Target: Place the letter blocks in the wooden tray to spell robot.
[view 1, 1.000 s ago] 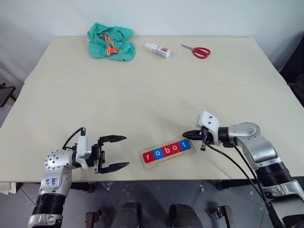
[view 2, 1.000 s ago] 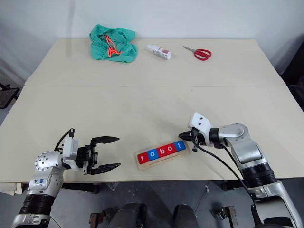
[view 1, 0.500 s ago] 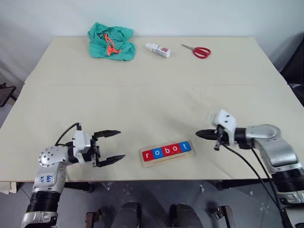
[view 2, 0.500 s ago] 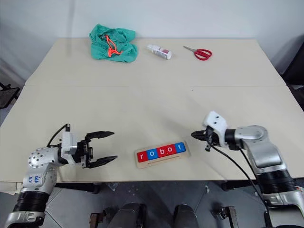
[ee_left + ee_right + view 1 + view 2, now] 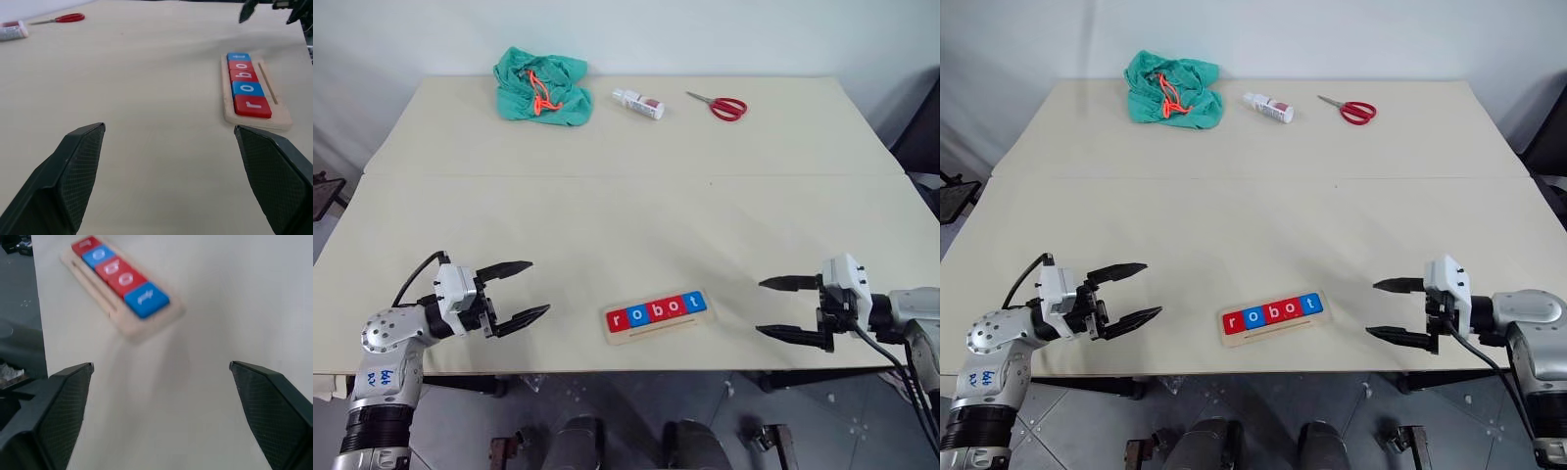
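Tabletop: we found a pale beige surface with a seam running across it, carrying every item listed below.
Green cloth: we noted it crumpled at the far left, with an orange cord lying on it.
Wooden tray: we recorded it near the front edge, roughly midway between the two arms, slightly angled, its groove on the side nearer the robot.
Letter blocks: we saw all five seated in the tray in one touching row, red, blue, red, red, blue, reading "robot".
Left pincer: we found it over the tabletop to the left of the tray and well apart from it, fingers spread wide, nothing between them.
Right pincer: we found it to the right of the tray and clear of it, fingers spread wide and empty.
Scissors: red-handled, at the far right.
Small bottle: white, lying on its side between cloth and scissors.
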`<state>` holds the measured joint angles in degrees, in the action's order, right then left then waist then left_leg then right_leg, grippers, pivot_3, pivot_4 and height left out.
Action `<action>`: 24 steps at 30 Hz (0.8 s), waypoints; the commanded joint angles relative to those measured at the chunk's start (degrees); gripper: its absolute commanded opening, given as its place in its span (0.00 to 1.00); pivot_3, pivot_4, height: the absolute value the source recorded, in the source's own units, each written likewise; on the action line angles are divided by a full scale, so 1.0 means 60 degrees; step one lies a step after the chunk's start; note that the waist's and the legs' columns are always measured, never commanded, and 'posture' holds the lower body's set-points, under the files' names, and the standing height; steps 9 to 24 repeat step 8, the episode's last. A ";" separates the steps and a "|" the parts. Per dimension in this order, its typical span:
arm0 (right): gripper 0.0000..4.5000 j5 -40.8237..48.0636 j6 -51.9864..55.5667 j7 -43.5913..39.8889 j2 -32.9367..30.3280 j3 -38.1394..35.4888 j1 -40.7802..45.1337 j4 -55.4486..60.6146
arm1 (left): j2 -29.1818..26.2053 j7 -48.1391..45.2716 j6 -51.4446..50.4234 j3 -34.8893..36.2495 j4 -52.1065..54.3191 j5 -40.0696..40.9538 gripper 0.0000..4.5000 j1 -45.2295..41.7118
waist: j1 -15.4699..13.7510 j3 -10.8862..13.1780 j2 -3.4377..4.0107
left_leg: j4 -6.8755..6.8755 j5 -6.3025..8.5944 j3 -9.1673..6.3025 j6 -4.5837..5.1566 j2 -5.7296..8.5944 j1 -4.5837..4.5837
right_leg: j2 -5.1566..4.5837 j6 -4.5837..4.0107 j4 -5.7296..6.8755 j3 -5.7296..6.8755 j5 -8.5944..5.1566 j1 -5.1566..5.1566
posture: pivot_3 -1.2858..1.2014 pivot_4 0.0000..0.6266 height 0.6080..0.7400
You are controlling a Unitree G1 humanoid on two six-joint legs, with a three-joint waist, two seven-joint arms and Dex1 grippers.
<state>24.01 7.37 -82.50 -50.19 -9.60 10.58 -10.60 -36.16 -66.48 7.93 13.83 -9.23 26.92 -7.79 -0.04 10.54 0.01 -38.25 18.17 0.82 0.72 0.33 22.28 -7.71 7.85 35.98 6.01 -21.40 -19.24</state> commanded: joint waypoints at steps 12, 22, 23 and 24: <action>1.00 0.0003 -0.0660 -0.0016 -0.0356 -0.0410 0.0277 -0.0981 | -0.0093 0.0164 0.0118 0.0440 0.0624 0.0264 1.00 0.0225 | -0.0009 0.0000 0.0000 | -0.0003 0.0000 -0.0002 0.0000 -0.0001 -0.0001 | 0.0000 0.0000 0.0000 0.0002 0.0000 0.0003 | 0.52 0.24 1.00; 1.00 0.0003 -0.0660 -0.0016 -0.0356 -0.0410 0.0277 -0.0981 | -0.0093 0.0164 0.0118 0.0440 0.0624 0.0264 1.00 0.0225 | -0.0009 0.0000 0.0000 | -0.0003 0.0000 -0.0002 0.0000 -0.0001 -0.0001 | 0.0000 0.0000 0.0000 0.0002 0.0000 0.0003 | 0.52 0.24 1.00; 1.00 0.0003 -0.0660 -0.0016 -0.0356 -0.0410 0.0277 -0.0981 | -0.0093 0.0164 0.0118 0.0440 0.0624 0.0264 1.00 0.0225 | -0.0009 0.0000 0.0000 | -0.0003 0.0000 -0.0002 0.0000 -0.0001 -0.0001 | 0.0000 0.0000 0.0000 0.0002 0.0000 0.0003 | 0.52 0.24 1.00; 1.00 0.0003 -0.0660 -0.0016 -0.0356 -0.0410 0.0277 -0.0981 | -0.0093 0.0164 0.0118 0.0440 0.0624 0.0264 1.00 0.0225 | -0.0009 0.0000 0.0000 | -0.0003 0.0000 -0.0002 0.0000 -0.0001 -0.0001 | 0.0000 0.0000 0.0000 0.0002 0.0000 0.0003 | 0.52 0.24 1.00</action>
